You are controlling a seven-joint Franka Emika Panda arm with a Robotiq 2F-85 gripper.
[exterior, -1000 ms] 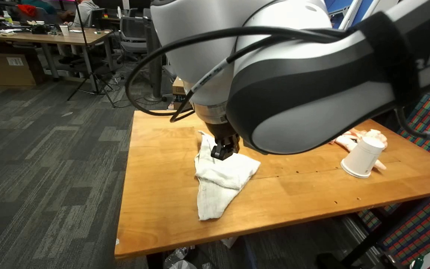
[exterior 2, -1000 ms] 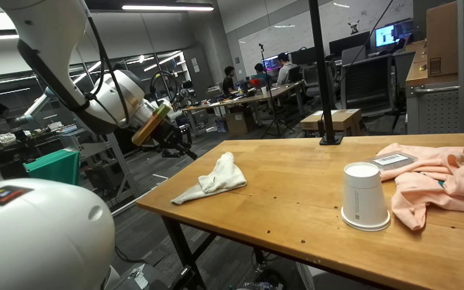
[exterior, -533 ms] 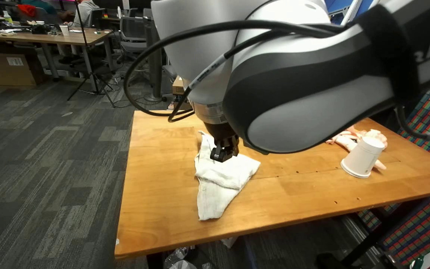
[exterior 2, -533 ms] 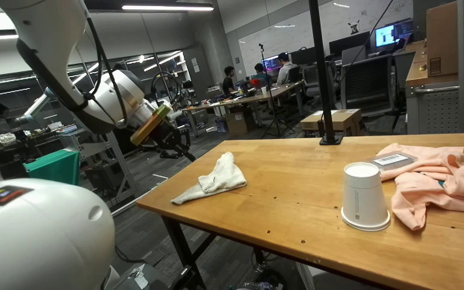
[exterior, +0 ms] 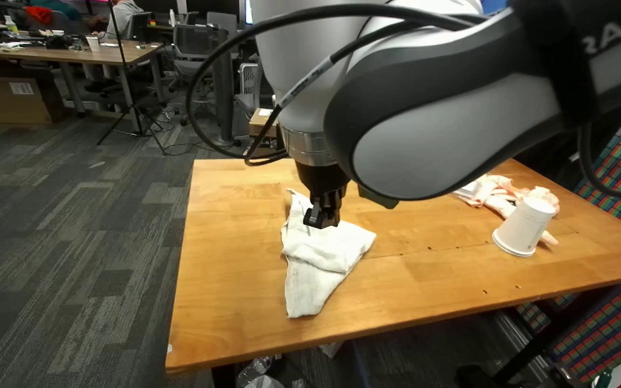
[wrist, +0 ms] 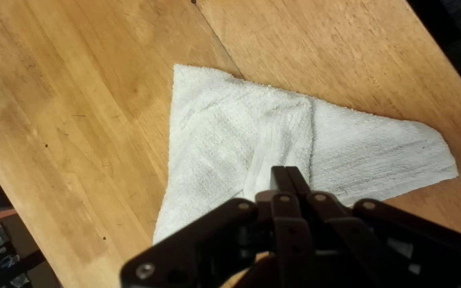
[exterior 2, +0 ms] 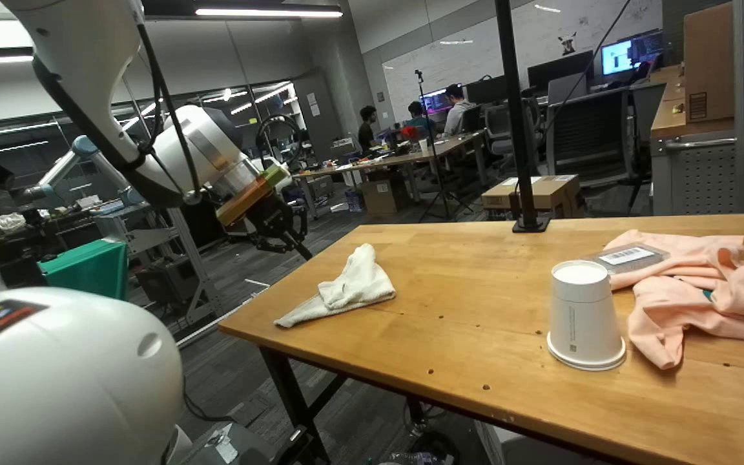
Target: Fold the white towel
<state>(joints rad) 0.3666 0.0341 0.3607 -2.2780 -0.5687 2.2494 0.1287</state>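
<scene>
The white towel (exterior: 324, 250) lies on the wooden table, partly folded over itself, with a flat pointed end sticking out past the fold. It also shows in an exterior view (exterior 2: 354, 284) near the table corner, with one peak raised. In the wrist view the towel (wrist: 218, 140) has a crease and a folded edge across its middle. My gripper (wrist: 286, 170) is shut, its two fingertips together with nothing between them. The gripper (exterior: 316, 218) is in front of part of the towel in an exterior view, and it is above and apart from the towel in an exterior view (exterior 2: 307, 253).
A white paper cup (exterior 2: 584, 316) stands upside down on the table (exterior 2: 462, 349). Beside it lie a peach cloth (exterior 2: 721, 310) and a clear labelled box (exterior 2: 630, 256). A black pole (exterior 2: 519, 129) is fixed at the table's back edge.
The arm has shifted slightly and the wrist has tilted, so the gripper hangs more upright in an exterior view. The fingertips have barely moved. The towel has not moved.
</scene>
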